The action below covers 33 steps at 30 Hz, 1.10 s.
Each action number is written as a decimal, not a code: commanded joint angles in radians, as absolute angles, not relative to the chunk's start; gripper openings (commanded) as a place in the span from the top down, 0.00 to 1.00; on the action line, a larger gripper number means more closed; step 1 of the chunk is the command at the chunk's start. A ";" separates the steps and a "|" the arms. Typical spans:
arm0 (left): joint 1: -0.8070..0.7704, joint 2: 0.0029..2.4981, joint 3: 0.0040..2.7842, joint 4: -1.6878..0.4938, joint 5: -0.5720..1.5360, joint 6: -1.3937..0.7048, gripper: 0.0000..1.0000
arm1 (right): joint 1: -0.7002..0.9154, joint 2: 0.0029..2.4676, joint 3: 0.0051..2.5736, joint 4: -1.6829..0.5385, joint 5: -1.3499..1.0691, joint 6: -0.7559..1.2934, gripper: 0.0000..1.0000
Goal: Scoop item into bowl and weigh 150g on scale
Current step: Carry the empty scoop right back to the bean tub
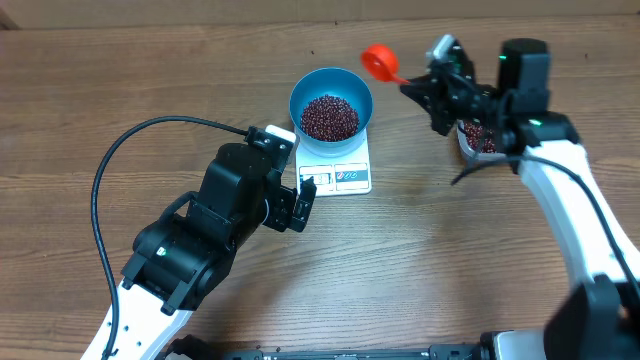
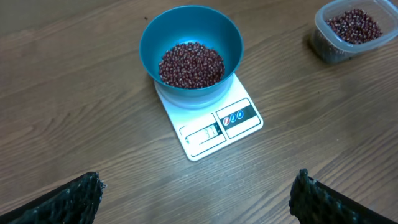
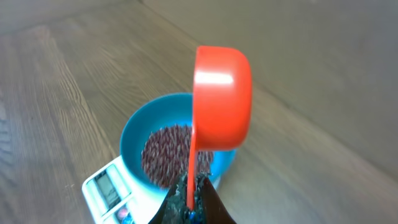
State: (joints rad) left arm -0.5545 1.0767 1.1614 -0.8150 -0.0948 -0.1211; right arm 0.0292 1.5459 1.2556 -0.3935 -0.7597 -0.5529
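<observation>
Left claw [image 2: 198, 182] spread, tub [image 1: 477, 139] seemingly half-hidden

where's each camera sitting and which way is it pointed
overhead: above the table, facing straight down on the bowl of beans on the scale; left arm and right arm show
left wrist: on the left arm, facing forward and down at bowl, scale and tub; its open fingertips show in the bottom corners
right wrist: on the right arm, facing along the scoop it grips toward the bowl; its fingers show at the bottom
shared: all three show the bowl on the scale
</observation>
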 commanded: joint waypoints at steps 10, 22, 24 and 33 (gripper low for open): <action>-0.550 1.080 1.174 -0.812 -0.107 -0.123 0.01 | -0.222 1.357 1.264 -0.727 -0.370 -0.250 0.96; -0.550 1.080 1.174 -0.812 -0.107 -0.123 0.00 | -0.300 1.445 1.264 -0.833 -0.255 -0.250 0.96; -0.550 1.080 1.174 -0.812 -0.107 -0.123 0.00 | -0.300 1.480 1.264 -0.833 -0.255 -0.250 0.96; -0.550 1.080 1.174 -0.812 -0.107 -0.123 0.01 | -0.300 1.655 1.264 -0.814 -0.254 -0.250 0.96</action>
